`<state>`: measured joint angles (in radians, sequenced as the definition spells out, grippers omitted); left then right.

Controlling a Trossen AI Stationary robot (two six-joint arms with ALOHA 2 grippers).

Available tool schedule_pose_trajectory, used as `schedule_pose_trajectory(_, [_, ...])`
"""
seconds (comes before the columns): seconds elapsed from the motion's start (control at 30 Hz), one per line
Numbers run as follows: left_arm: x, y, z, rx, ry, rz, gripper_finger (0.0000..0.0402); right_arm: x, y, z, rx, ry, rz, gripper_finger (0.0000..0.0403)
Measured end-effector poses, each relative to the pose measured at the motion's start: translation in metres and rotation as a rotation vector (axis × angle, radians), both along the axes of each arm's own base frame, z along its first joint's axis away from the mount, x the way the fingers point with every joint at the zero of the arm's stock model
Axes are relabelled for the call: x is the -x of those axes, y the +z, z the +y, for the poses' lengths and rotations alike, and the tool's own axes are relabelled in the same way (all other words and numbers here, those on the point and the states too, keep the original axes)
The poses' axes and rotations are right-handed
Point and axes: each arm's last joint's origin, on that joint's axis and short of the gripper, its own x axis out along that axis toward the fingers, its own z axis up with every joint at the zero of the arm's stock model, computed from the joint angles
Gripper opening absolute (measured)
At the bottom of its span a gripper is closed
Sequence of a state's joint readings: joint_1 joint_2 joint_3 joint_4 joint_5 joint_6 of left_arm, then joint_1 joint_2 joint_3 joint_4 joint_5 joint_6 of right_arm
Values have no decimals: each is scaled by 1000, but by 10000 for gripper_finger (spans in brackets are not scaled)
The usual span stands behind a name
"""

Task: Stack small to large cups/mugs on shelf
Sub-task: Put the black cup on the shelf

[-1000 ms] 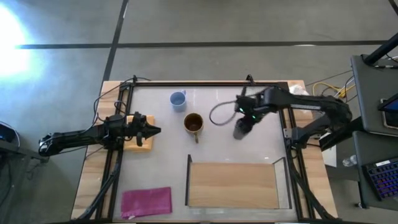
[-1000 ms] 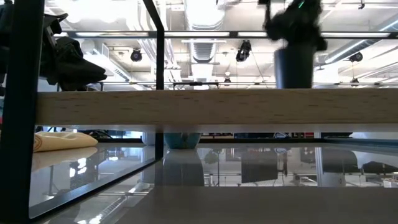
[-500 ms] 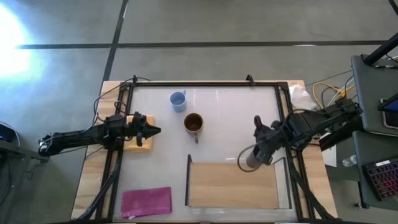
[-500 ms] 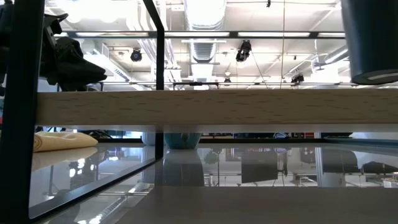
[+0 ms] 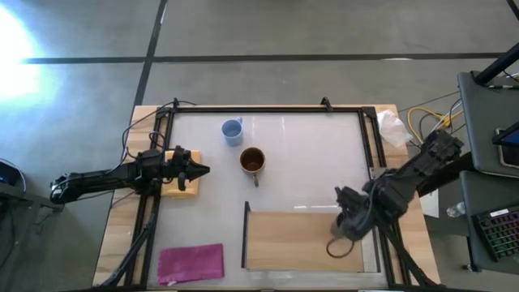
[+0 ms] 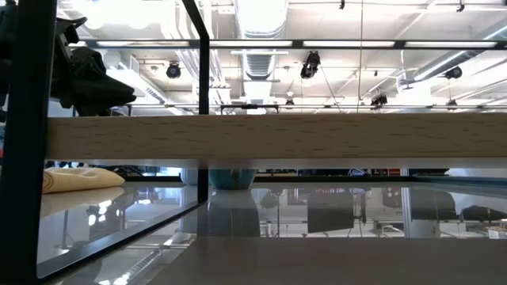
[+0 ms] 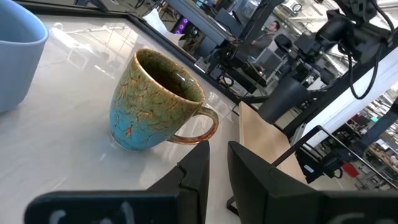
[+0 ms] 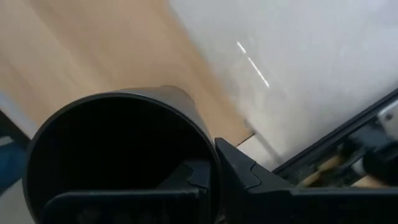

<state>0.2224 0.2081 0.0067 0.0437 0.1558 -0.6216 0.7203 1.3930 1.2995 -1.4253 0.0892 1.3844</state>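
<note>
Pretty clearly a robotics lab or workshop space: bare concrete floor (image 5: 268, 32) across the top of the overhead shot, exposed ceiling ducts (image 6: 257, 59) and strip lights in the low view, keyboard (image 5: 496, 231) and loose cables (image 5: 426, 113) at right.

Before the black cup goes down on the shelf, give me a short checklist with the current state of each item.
1. Right tool shut on the black cup: ok.
2. Cup over the shelf, near its right end: ok.
3. Board under the cup bare: ok.
4. Cup upright for release: cannot tell; the high view shows its rim turned partly sideways.
5. Left tool parked at the table's left, away from the shelf: ok.
6. Brown mug and light blue mug waiting on the table, off the shelf: ok.
</note>
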Motion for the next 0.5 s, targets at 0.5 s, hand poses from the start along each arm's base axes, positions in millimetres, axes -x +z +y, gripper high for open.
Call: schedule_pose_trajectory(0.5, [0, 0, 0, 0, 0, 0, 44, 17, -11, 38, -44, -122, 8, 9])
